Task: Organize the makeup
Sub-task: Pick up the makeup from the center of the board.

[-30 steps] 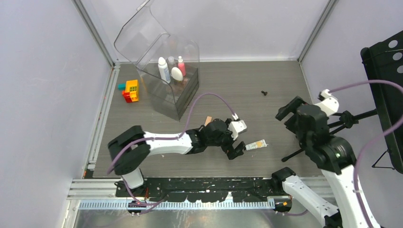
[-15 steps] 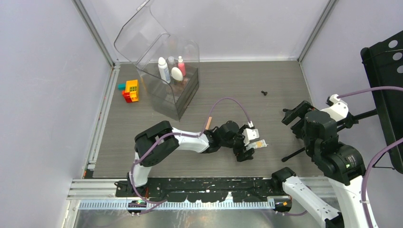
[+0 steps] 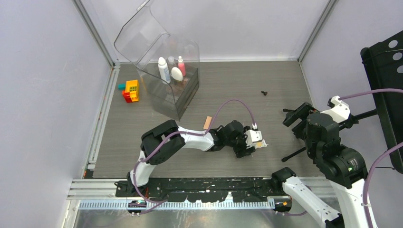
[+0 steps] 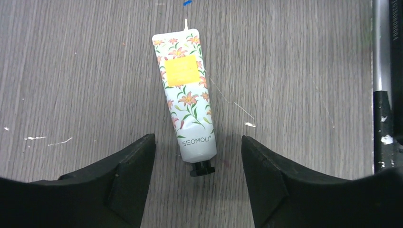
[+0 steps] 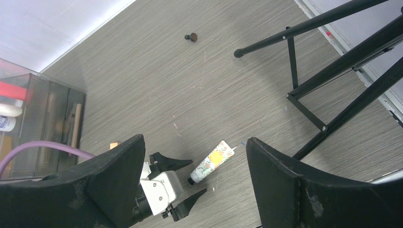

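Observation:
A floral cream tube (image 4: pixel 185 95) lies flat on the grey table, its black cap pointing at my left gripper (image 4: pixel 197 147). That gripper is open, low over the table, with its fingertips on either side of the cap end and not touching it. The tube (image 3: pixel 261 144) and left gripper (image 3: pixel 253 145) also show in the top view. My right gripper (image 5: pixel 195 140) is open and empty, high above the tube (image 5: pixel 212 161). A white bottle (image 3: pixel 163 69), pink bottle (image 3: pixel 181 66) and white oval compact (image 3: pixel 176 73) stand in the clear case. A peach sponge (image 3: pixel 207 122) lies near the left arm.
The clear plastic case (image 3: pixel 173 102) with a raised lid stands at the back left, toy bricks (image 3: pixel 129 90) to its left. A small dark object (image 3: pixel 263 93) lies mid-table. A black stand (image 5: pixel 309 85) has its legs on the table's right side.
My left arm has reached to the right, bringing its open fingers down around the tube's cap end. My right gripper moved right at first, then stayed almost still.

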Robot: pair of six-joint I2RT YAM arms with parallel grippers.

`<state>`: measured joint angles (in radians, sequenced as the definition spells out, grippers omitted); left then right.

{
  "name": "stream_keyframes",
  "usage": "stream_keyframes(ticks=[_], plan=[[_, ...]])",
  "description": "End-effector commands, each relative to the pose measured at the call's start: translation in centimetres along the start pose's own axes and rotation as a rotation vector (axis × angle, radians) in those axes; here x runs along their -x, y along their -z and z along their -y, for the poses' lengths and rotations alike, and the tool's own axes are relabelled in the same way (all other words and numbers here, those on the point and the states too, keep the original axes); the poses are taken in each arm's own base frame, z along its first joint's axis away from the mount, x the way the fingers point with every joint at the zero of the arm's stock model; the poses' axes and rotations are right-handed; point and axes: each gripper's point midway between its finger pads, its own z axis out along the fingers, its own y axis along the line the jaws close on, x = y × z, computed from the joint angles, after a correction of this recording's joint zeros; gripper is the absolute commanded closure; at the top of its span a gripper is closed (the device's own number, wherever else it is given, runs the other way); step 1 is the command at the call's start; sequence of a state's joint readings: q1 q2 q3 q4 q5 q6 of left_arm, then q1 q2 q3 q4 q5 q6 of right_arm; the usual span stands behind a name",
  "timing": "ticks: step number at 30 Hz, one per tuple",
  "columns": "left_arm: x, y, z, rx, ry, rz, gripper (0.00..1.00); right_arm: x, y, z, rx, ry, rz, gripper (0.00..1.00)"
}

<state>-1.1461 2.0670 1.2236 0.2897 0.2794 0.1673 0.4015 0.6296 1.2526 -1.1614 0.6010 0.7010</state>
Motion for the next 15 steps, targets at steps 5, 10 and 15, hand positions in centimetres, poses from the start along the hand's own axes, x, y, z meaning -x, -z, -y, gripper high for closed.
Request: stream_keyframes(ticks=[5,10,15], plan=[[0.1,-0.8,-0.6,0.015,-0.019,-0.009,0.39,0.2,-0.1,0.0,0.006,0.005,0.016,0.18],[0.1,-1.1,-0.6,0.010,-0.014,-0.027,0.49,0.1,-0.1,-0.1,0.006,0.008,0.012,0.18],[-0.7,-1.0,-0.6,0.012,-0.035,-0.052,0.61,0.2,-0.1,0.2,0.000,0.006,0.020,0.19]])
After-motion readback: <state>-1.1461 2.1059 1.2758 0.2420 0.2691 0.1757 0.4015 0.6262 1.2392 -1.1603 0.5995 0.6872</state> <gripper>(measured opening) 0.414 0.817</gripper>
